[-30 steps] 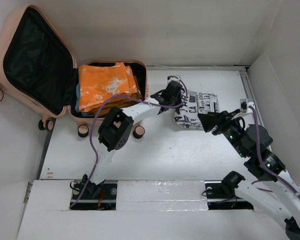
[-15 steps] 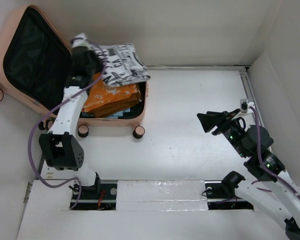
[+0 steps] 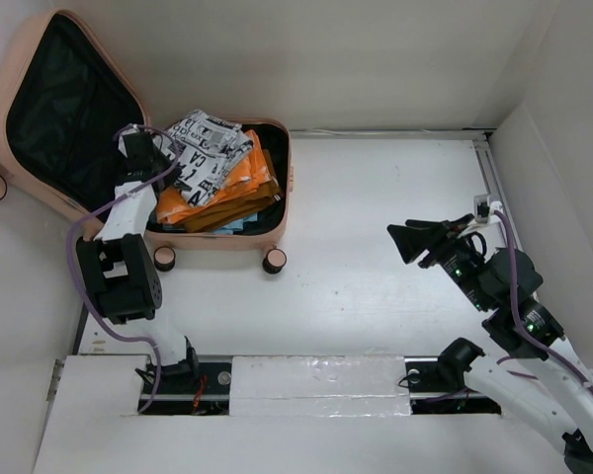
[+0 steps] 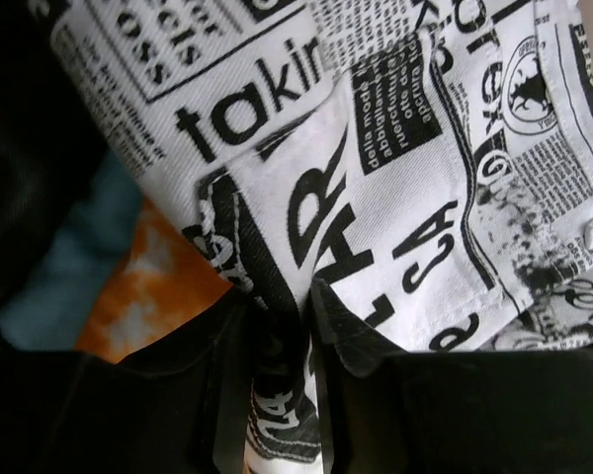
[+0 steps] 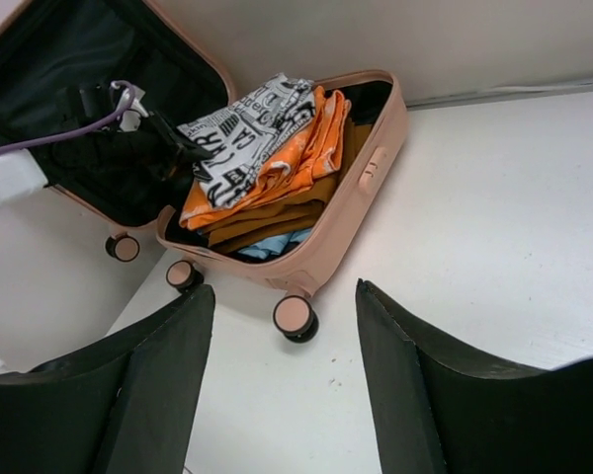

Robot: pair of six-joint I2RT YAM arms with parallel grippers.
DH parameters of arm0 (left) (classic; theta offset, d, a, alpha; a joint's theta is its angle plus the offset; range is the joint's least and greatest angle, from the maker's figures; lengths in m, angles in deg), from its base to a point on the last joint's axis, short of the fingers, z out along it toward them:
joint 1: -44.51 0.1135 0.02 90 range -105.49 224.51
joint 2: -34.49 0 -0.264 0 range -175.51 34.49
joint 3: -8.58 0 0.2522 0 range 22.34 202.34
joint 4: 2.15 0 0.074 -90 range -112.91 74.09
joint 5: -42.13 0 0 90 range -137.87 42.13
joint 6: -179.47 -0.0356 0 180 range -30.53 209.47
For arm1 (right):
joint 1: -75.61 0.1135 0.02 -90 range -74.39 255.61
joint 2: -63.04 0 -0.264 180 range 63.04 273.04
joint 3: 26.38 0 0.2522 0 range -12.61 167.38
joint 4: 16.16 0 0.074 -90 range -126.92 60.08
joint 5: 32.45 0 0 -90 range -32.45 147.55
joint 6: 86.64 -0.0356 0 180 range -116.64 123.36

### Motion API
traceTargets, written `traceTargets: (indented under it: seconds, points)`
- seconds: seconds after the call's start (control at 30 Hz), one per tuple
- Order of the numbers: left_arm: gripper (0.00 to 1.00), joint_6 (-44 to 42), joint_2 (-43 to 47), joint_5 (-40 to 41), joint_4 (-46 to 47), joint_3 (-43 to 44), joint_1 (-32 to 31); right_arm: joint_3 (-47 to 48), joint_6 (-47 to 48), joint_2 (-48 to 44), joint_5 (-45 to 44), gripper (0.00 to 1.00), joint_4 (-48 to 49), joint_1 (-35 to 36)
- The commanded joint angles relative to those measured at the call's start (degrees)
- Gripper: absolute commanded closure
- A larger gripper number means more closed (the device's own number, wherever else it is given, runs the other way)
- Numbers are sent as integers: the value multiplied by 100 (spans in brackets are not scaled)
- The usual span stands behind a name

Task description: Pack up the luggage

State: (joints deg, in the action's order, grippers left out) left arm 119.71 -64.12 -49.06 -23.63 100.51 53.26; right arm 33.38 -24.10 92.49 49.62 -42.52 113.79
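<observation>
**Left claw (image 4: 280, 314) pinches print garment over the open luggage (image 3: 227, 240)**

The pale pink luggage lies open around the left claw, with its black-lined lid (image 3: 69, 109) thrown back behind the claw. It is well apart from the right claw (image 3: 400, 242), far off to that claw's left. A newspaper-print garment (image 3: 206, 148) tops the stack just ahead of the left claw, over folded orange cloth (image 3: 245, 188). The left claw is clamped on a fold of the garment. The right claw hangs spread wide above bare table (image 3: 376, 188), holding nothing. One pink wheel (image 3: 274, 261) sits well to its left.

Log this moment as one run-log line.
phase: placing | left gripper: shut on black-and-white newsprint-patterned cloth, atop orange tie-dye cloth in pale pink hard-shell suitcase | right gripper: open, empty
</observation>
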Motion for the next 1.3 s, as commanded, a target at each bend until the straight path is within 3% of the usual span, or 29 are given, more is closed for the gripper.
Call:
traceTargets:
  seconds: [0.0,0.13,0.27,0.43,0.5,0.53,0.57,0.63,0.7,0.8,0.93,0.97,1.17,1.27]
  points:
    - [78,325,605,-241,-212,-354,-76,50,-22,-1,256,35,381,-29]
    - [57,641,1132,-294,-150,-987,-76,-3,-22,-1,388,35,487,-29]
    - [52,922,1957,-119,-203,-1759,-76,-65,-22,113,511,32,557,-29]
    - [43,958,4195,1845,-133,-2025,-383,-249,39,272,844,30,662,-29]
    - [41,862,4516,2419,-378,-1781,-383,-301,92,403,1002,41,741,-29]
    - [41,800,4587,3083,-518,-1649,-383,-302,92,403,1108,45,802,-29]
    - [41,799,4587,3420,-702,-1508,-383,-354,92,403,1161,55,855,-29]
    - [39,625,4482,4175,-1448,-966,-279,-495,145,517,1240,84,908,-29]
    - [39,571,4412,4530,-1660,-875,-164,-548,145,518,1311,90,1005,-29]
    - [33,413,4298,5162,-1715,-664,-102,-600,206,588,1425,85,1005,-29]
    - [31,114,3657,5909,-1968,-163,83,-662,259,588,1583,52,1066,-29]
    - [31,53,3456,6085,-2048,108,83,-662,259,588,1583,49,1067,-29]
    - [32,-282,2084,6711,-2627,1225,205,-777,312,641,1645,45,1067,-29]
    - [33,-213,1636,5939,-2995,1937,922,-777,312,641,1645,45,1067,-29]
